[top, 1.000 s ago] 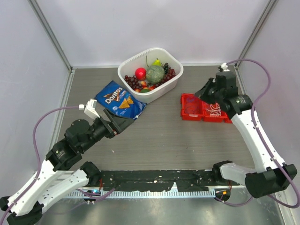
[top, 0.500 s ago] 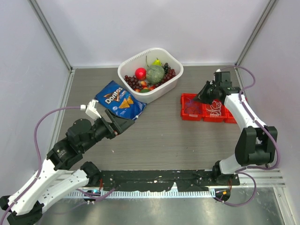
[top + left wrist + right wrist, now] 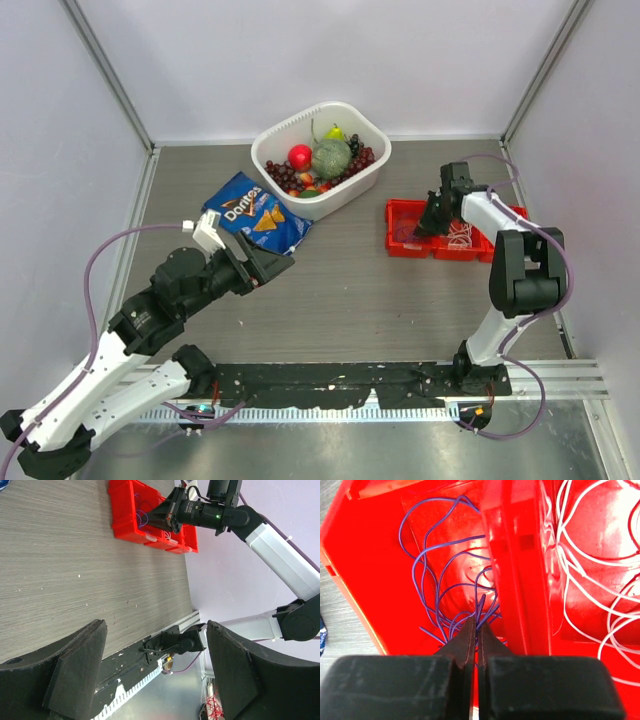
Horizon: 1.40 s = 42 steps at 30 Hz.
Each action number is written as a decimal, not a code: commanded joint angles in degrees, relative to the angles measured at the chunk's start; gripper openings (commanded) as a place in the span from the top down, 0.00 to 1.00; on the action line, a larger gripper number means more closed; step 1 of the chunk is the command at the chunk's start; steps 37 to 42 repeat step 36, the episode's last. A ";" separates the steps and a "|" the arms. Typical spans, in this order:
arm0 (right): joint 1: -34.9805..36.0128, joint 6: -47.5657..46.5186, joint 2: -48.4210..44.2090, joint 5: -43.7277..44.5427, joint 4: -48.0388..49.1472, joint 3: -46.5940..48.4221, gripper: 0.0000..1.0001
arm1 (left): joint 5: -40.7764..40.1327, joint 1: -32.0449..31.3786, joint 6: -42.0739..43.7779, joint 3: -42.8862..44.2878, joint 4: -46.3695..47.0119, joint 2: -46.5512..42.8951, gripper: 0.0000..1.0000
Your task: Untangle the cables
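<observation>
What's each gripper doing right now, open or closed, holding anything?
Left gripper: jaws open, empty.
Right gripper: jaws closed on purple cables in the red bin.

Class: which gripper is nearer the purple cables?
Right. The right gripper sits in the red bin, shut on the purple cables; the left gripper is open across the table.

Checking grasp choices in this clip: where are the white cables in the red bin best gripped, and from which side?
Probably pinch the white cables where their loops bunch mid-compartment, coming from straight above: they lie loose and flat, and walls of the red bin block sideways approaches.
</observation>
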 commanded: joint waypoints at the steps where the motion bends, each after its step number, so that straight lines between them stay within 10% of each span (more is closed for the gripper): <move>1: 2.44 -3.97 -0.80 6.02 -3.88 7.03 0.97 | 0.79 0.13 -0.43 1.50 3.50 0.86 0.15; 12: 11.49 -4.07 -14.50 18.77 -11.09 4.77 0.50 | 1.41 0.22 0.01 1.32 4.82 2.62 0.15; 26: 26.17 14.99 -53.49 5.33 3.93 -29.23 0.43 | 5.27 0.22 -2.89 -2.63 9.38 2.62 0.15; 33: 26.17 16.75 -72.23 9.98 5.34 -31.28 0.32 | 6.07 0.22 -5.79 -6.58 15.71 -0.37 0.15; 42: 26.09 18.08 -74.98 14.38 5.17 -29.88 0.27 | 5.80 0.22 -7.63 -8.60 19.92 -2.56 0.15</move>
